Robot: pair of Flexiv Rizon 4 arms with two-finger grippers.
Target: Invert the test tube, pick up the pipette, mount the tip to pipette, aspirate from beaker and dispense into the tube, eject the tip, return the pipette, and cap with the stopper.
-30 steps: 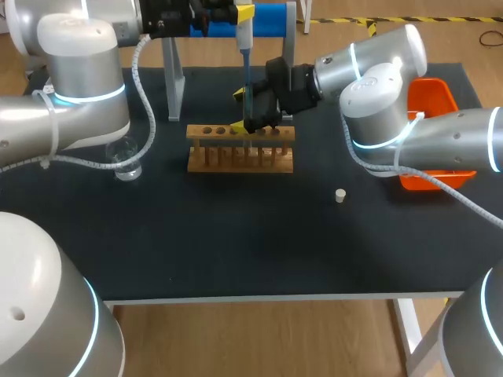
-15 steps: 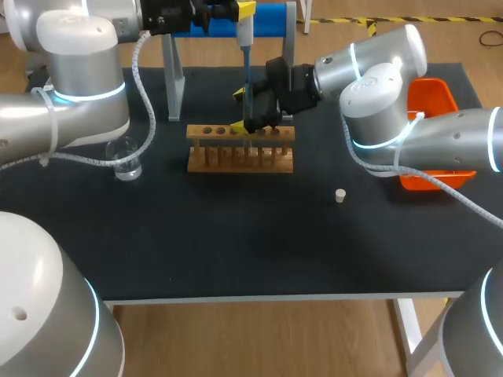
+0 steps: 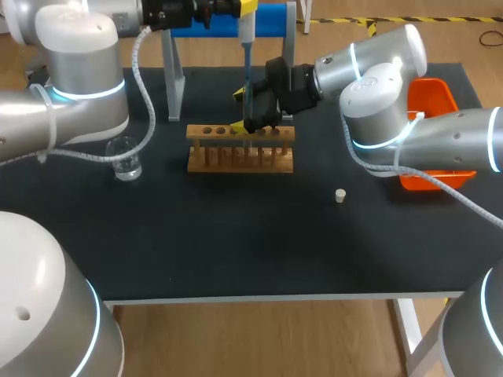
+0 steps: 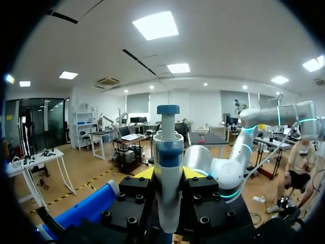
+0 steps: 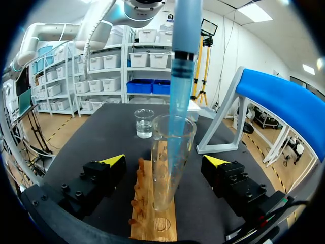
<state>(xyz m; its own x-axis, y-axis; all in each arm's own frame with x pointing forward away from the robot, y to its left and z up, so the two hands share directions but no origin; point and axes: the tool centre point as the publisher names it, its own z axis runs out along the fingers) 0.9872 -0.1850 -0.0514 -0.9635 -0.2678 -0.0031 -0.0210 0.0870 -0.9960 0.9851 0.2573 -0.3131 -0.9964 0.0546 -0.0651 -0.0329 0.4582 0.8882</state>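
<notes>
My left gripper (image 3: 245, 9) is at the back of the table, shut on the white and blue pipette (image 4: 168, 168), whose body stands upright between the yellow fingertips (image 4: 143, 173). The pipette's blue tip (image 5: 182, 76) reaches down into the clear test tube (image 5: 170, 168), which stands upright in the wooden rack (image 3: 240, 151). My right gripper (image 5: 165, 161) is open, its fingers wide on either side of the tube without touching it. The glass beaker (image 3: 126, 161) sits left of the rack. A small stopper (image 3: 340, 195) lies on the mat to the right.
A blue pipette stand (image 3: 267, 20) on grey legs rises behind the rack. An orange bin (image 3: 431, 98) sits at the right edge behind my right arm. The black mat in front of the rack is bare.
The left gripper and pipette have risen slightly, drawing the blue tip a little upward in the tube. The right gripper has stayed in place.
</notes>
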